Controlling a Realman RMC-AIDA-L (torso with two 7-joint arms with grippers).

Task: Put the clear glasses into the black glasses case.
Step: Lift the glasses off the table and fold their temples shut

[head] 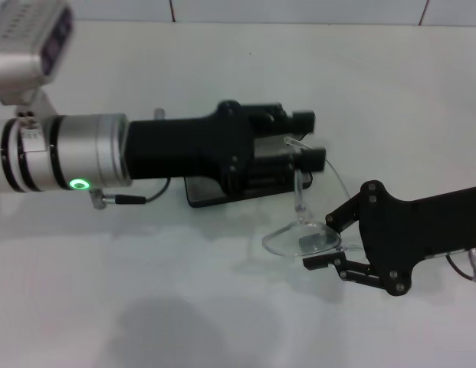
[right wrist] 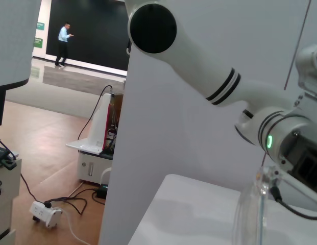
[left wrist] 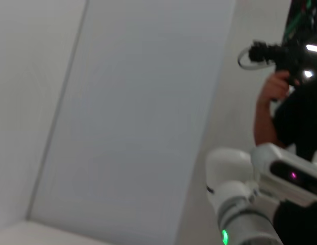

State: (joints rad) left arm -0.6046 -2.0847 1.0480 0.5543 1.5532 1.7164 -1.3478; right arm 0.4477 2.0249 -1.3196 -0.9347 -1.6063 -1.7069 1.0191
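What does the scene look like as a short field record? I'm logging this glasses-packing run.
clear glasses: on the white table, one temple arm raised toward the left gripper
black glasses case: on the table, mostly hidden under the left gripper
left gripper: over the case, fingers at the raised temple arm
right gripper: open, fingers either side of the lens end
packing: glasses not yet in the case

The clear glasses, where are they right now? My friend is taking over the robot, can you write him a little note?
Left tool: over the black glasses case, part open at a temple arm of the clear glasses.
Right tool: open, one finger on each side of the lens.
The glasses hang over the white table, beside the case and not in it.
The arm hides most of the case; whether it is open cannot be told.
Done: glasses picked up. Left: put them in the case.
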